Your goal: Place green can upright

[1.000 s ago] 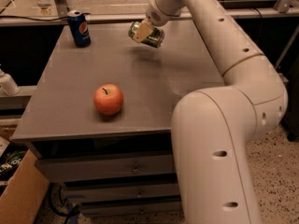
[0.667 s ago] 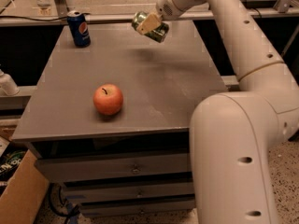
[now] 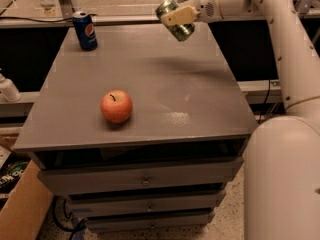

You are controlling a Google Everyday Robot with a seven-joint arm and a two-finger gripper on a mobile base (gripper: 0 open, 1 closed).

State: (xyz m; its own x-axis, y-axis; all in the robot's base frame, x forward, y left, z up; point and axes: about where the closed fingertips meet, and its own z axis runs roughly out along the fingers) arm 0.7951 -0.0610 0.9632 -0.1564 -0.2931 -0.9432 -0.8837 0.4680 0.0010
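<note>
Green can [image 3: 182, 31] sat tilted between the fingers [image 3: 176, 16], one pale finger crossing its middle, silver end up and to the left. Gripper [image 3: 172, 18] hung in the air over the far right edge of the surface [image 3: 190, 84], fingers pinched on the can. Apple [image 3: 116, 106] and blue Pepsi can [image 3: 85, 30] stood well apart from it.

One green can [image 3: 181, 30] in the jaws above the table [image 3: 150, 69], one blue can [image 3: 86, 30], one apple [image 3: 116, 106], perhaps three drawers [image 3: 145, 176].
</note>
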